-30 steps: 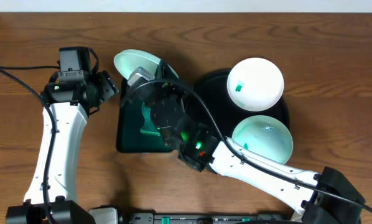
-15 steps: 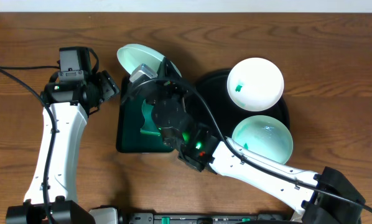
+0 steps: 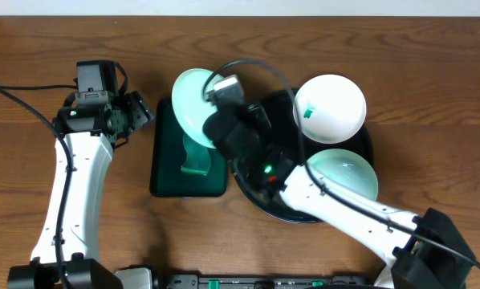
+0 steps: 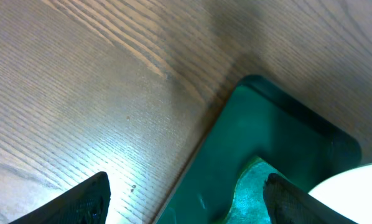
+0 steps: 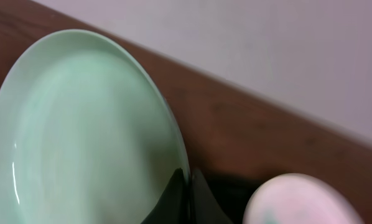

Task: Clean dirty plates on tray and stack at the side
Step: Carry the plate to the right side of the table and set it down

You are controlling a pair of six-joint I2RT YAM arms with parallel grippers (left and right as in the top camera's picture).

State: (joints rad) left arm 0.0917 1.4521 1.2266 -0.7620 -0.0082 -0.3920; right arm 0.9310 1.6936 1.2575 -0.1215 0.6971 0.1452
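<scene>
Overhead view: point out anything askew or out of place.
One plate stands tilted on edge over the green tray and sponge, pinched at its rim by the right gripper, not lying flat. The other two plates lie flat on the black tray; the upper one carries a small green smudge.

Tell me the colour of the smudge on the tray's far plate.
The smudge is green, on the white plate; clearest in the overhead view.
</scene>
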